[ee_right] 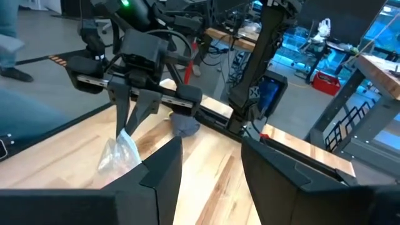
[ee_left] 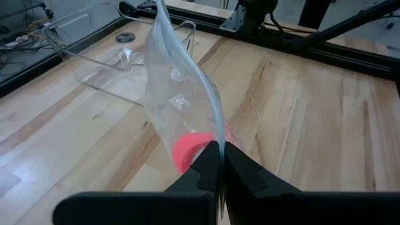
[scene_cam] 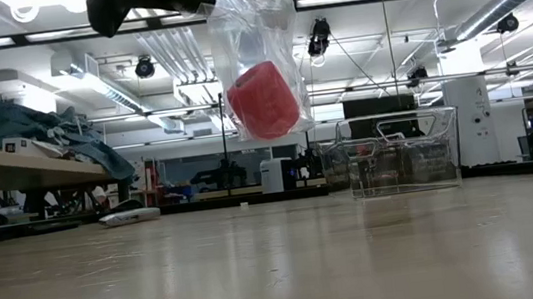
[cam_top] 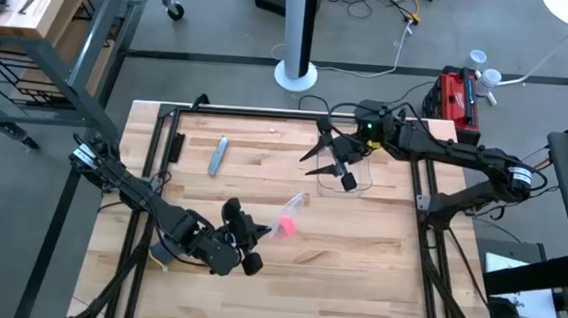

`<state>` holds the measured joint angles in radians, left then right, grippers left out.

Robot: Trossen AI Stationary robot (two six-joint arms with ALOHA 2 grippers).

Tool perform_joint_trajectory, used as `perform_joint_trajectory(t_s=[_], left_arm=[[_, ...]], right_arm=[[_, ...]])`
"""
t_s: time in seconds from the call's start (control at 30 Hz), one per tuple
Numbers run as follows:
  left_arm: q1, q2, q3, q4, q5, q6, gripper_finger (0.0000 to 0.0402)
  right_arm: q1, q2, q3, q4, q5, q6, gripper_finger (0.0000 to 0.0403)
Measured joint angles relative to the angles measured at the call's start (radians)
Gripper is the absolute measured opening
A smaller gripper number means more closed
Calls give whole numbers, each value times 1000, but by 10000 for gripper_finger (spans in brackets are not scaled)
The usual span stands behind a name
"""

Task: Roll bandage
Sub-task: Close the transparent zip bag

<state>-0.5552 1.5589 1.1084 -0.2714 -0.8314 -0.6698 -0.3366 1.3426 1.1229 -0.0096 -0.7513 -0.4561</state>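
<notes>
Bandage (scene_cam: 263,101) roll hangs in plastic bag (scene_cam: 251,30) pinched by left pincer (ee_left: 220,164), just below it.

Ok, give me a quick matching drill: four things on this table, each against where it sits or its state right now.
1 bandage roll
2 plastic bag
3 clear bin
4 right pincer

a open, empty
b inside the bag
c pinched and lifted by the left pincer
d standing on the table

Pairs: 1-b, 2-c, 3-d, 4-a
</notes>
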Motion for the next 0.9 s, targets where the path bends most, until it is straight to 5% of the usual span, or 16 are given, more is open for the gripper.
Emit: perform_joint_trajectory(t_s=[0.9], left_arm=[[0, 0, -5, 2, 4, 12, 0]], right_arm=[[55, 0, -6, -46, -8, 28, 177]])
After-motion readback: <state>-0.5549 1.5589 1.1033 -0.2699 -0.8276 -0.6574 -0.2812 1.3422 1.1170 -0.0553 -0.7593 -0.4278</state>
